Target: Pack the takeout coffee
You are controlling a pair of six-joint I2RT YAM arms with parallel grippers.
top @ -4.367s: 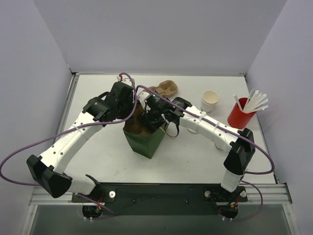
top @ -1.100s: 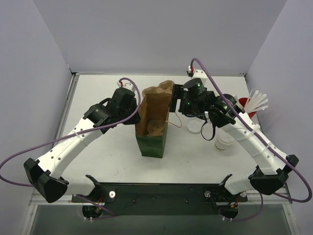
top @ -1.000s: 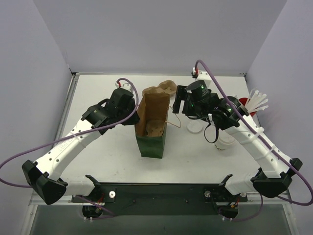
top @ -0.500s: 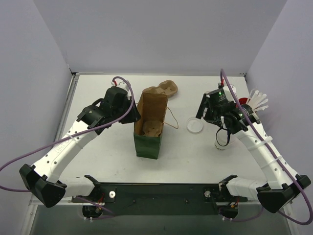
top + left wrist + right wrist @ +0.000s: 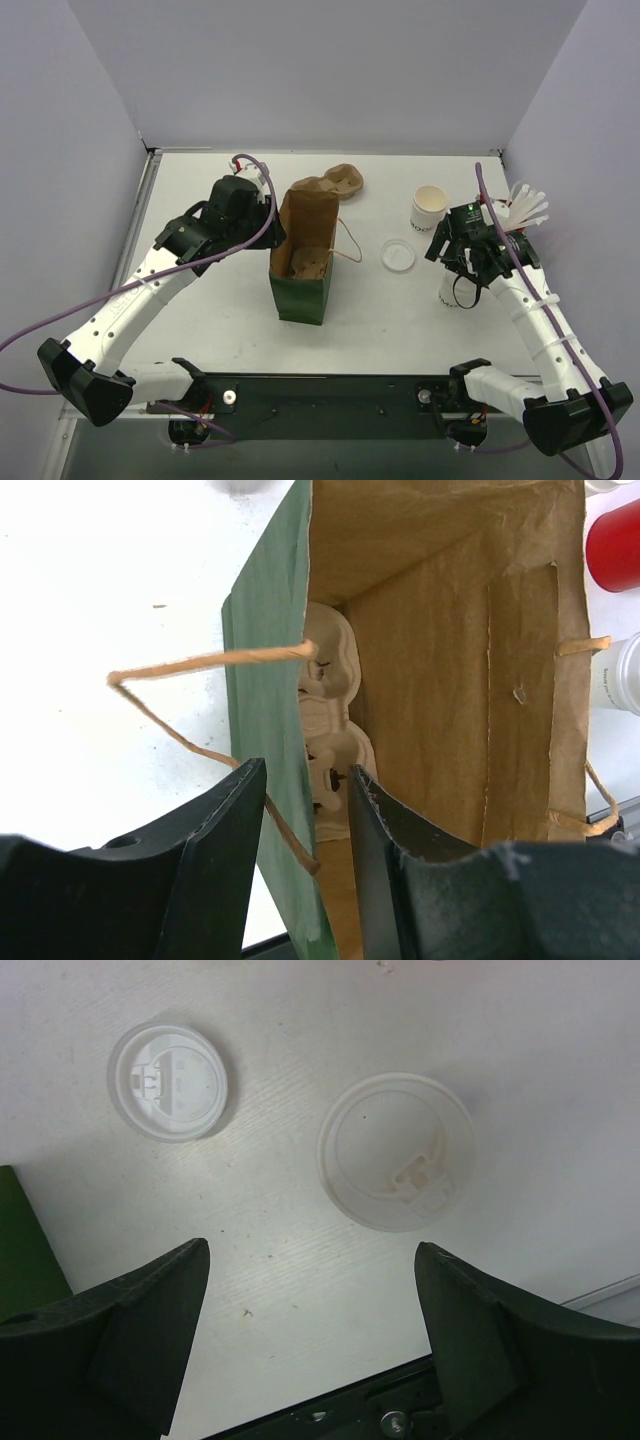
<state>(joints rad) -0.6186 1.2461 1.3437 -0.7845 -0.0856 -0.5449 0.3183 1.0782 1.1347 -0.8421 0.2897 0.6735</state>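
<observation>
Operator: Jaws first. How are both sets standing?

Technician: The left jaws are standing apart, straddling one green wall of the paper bag (image 5: 265,660), with a twine handle (image 5: 200,663) running between them. The right jaws are standing wide apart, gripping nothing and hanging over the takeout coffee (image 5: 397,1150).

Operator: What are the containers holding?

Technician: The bag is standing upright on the bench (image 5: 240,330), mouth open, holding a cup carrier (image 5: 330,695). The takeout coffee is sitting on the bench, right of the bag, lid on. A loose lid (image 5: 168,1080) is lying flat between bag and coffee. An open white cup (image 5: 429,207) is showing a tan inside. A red cup (image 5: 612,540) is holding white straws (image 5: 525,205).

Operator: What is differing from a second ago?

Technician: The right arm has swung from the bag's right edge to above the coffee, uncovering the open cup.

Operator: Materials?

Technician: The bag is green outside and creased brown paper inside. The carrier is pale moulded pulp. Both lids are round, flat and white.
</observation>
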